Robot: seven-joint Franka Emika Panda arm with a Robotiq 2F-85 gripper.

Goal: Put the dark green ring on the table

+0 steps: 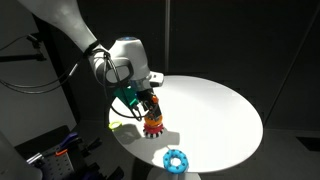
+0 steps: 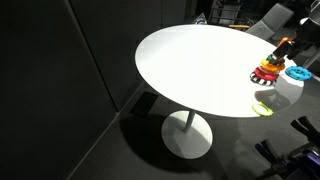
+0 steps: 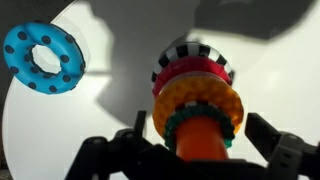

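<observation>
We see a dark room; the tabletop (image 1: 215, 105) glares overexposed white, shadows fall sharp, and the wrist view's foreground blurs.

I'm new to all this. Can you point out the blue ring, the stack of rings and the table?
blue ring (image 3: 16, 50): wrist view, its left band.
stack of rings (image 1: 153, 124): an exterior view, its middle.
table (image 1: 215, 110): an exterior view, bare top.

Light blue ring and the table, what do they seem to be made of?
The light blue ring looks like moulded plastic: even, saturated colour with small dark spots. The table has a smooth, hard white top, maybe laminate or paint; no grain shows, and glare hides the finish.
</observation>
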